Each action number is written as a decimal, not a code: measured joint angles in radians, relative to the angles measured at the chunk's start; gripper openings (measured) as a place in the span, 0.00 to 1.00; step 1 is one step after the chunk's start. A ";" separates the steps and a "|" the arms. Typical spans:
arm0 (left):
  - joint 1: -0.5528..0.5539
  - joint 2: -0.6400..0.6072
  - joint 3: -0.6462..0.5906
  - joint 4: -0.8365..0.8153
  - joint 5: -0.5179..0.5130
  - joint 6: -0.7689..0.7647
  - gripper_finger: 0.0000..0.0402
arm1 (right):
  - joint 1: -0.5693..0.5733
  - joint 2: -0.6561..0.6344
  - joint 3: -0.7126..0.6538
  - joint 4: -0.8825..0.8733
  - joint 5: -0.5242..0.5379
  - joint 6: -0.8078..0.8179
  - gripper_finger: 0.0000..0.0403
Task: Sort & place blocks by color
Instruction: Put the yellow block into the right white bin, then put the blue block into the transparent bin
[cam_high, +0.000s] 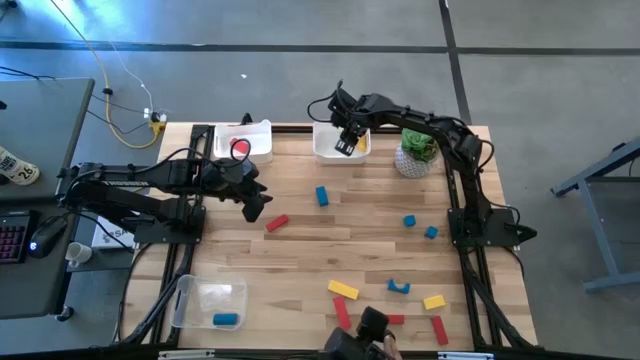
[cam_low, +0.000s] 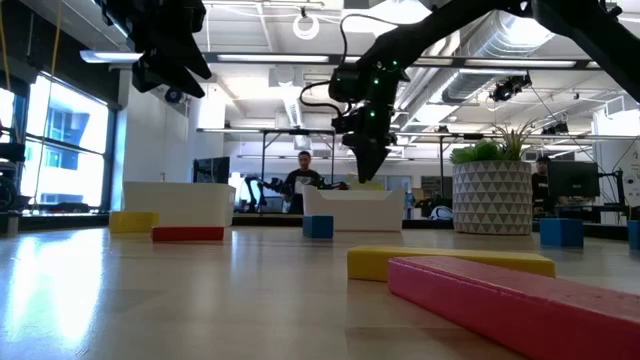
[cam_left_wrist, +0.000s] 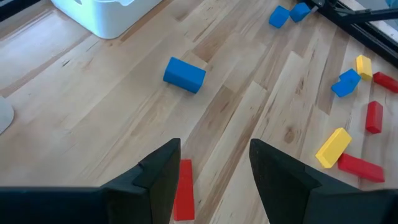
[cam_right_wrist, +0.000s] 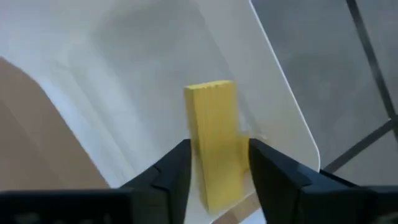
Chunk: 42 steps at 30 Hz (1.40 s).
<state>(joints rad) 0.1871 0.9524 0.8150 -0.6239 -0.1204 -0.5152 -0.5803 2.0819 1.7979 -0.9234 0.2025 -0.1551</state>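
Basically the right gripper (cam_right_wrist: 214, 163) sits over the white bin (cam_high: 322, 150) with the yellow block (cam_right_wrist: 214, 140) between its fingers, grip looking loose, hard to tell. I'd spread wider, then lift straight. Left gripper (cam_left_wrist: 214, 163) hangs wide near a red block (cam_left_wrist: 183, 190).

Right gripper (cam_high: 347, 146) hangs pointing down at the far edge; left gripper (cam_high: 254, 207) hovers open.

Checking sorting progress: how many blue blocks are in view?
5 blue blocks: one in the clear bin, one mid-table, two right of centre, one arch near the front edge. Others may be hidden.
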 joint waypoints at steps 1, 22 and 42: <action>0.000 0.000 0.000 0.000 0.000 0.004 0.45 | 0.002 0.000 0.002 -0.010 -0.001 0.000 0.40; 0.000 0.000 0.000 0.000 0.000 -0.005 0.45 | 0.142 0.000 0.064 -0.389 -0.109 0.089 0.51; 0.000 0.000 0.000 0.000 0.001 -0.094 0.45 | 0.413 0.000 0.064 -0.526 -0.025 0.100 0.51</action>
<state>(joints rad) 0.1871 0.9524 0.8146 -0.6243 -0.1191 -0.6095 -0.1671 2.0819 1.8614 -1.4499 0.1773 -0.0552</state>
